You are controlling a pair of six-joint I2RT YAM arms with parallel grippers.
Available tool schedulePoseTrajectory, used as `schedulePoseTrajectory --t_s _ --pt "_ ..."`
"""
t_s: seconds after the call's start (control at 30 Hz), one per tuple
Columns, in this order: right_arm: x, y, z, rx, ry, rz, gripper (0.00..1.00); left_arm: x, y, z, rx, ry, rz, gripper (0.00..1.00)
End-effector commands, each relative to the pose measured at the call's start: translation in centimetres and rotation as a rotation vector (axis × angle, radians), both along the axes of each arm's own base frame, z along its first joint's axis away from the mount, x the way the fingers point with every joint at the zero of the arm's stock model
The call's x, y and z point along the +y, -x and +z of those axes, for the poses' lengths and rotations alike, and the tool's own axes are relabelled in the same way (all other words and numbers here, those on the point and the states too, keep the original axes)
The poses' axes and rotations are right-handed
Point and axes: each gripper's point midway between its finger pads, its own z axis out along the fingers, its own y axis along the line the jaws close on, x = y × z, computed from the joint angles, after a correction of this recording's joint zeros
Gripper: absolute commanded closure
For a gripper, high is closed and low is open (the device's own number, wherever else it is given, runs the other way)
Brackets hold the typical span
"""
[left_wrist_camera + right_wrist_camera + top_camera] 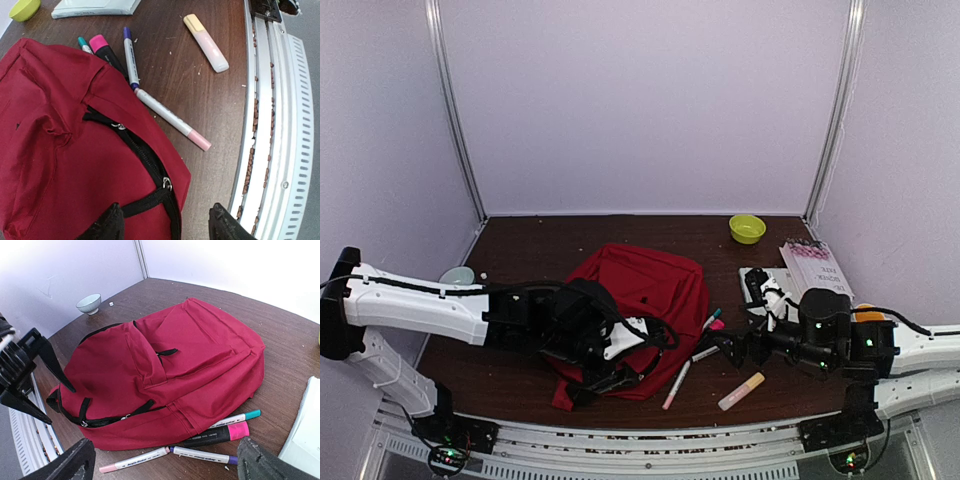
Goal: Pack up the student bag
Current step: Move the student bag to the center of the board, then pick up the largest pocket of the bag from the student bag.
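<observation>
The student bag [645, 290] is a dark-red backpack lying flat mid-table, its black zipper along the near edge. My left gripper [623, 352] hovers over the bag's near corner [65, 150]. In the left wrist view that gripper [165, 227] is open, with the black zipper pull strap [150, 200] lying loose between the fingertips. My right gripper [732, 347] is open to the right of the bag. In the right wrist view it [165, 470] stands wide over the pens beside the bag [165, 365], holding nothing.
Several pens lie by the bag's right side: a pink-capped marker [135, 460], a purple one [205, 456], a black-and-pink highlighter [220, 434]. A pale highlighter [741, 391] is nearer the front rail [270, 125]. Green bowl [747, 228], booklet [815, 265], pale bowl [90, 303].
</observation>
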Motion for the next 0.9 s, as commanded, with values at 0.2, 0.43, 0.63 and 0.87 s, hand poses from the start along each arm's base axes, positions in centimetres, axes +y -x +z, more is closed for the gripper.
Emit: schedulePoseTrajectory --t_s 0.2,0.43,0.63,0.87 --pt "-0.4 0.1 0.6 0.007 -0.053 -0.014 0.01 -1.5 -1.6 -1.3 0.021 -0.057 -0.089 0.41" --pt "-0.8 0.3 1.3 -0.001 -0.097 -0.02 0.01 -0.5 -1.9 -1.8 0.149 -0.001 -0.051 0.42" --pt "-0.7 0.3 1.5 -0.013 -0.117 -0.016 0.01 0.0 -2.0 -2.6 0.259 0.063 -0.036 0.38" --pt "-0.4 0.3 1.7 -0.006 -0.107 -0.009 0.01 -0.8 -1.7 -3.0 0.308 0.102 -0.064 0.4"
